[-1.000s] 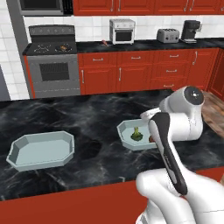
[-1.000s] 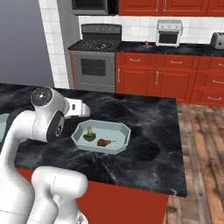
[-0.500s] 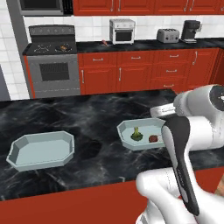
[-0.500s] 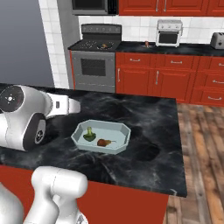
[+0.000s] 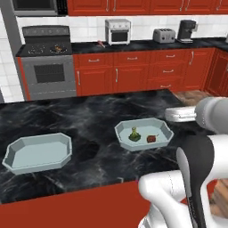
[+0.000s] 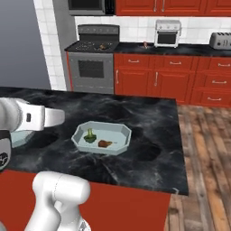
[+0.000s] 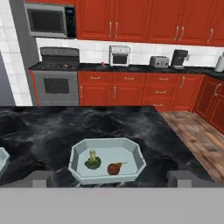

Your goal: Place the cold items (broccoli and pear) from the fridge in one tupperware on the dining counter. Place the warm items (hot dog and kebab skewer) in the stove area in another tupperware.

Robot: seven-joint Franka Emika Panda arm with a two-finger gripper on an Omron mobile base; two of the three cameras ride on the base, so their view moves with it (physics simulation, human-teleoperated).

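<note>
Black marble desk (image 5: 89,111) nearest. Claw (image 7: 111,179) spread wide, empty, just short of pale octagonal tupperware (image 7: 78,159) holding green broccoli (image 7: 92,162), brown pear (image 7: 114,168). Second pale tupperware (image 5: 18,156) left, empty. Cold step looks done; next: stove (image 5: 46,62) beyond, fetch warm items.

On the bench (image 5: 89,111) in front of you sit two tupperwares. The one at your 12 o'clock (image 5: 143,134) holds the broccoli (image 5: 134,134) with the pear (image 5: 152,138) just beside it at its 3 o'clock. The other tupperware (image 5: 38,152) lies well apart at your 9 o'clock. Behind the bench, across the floor, the stove (image 5: 46,60) stands at 11 o'clock, with what may be food on its top. The toaster oven (image 5: 118,31) sits at the stove's 3 o'clock.
</note>
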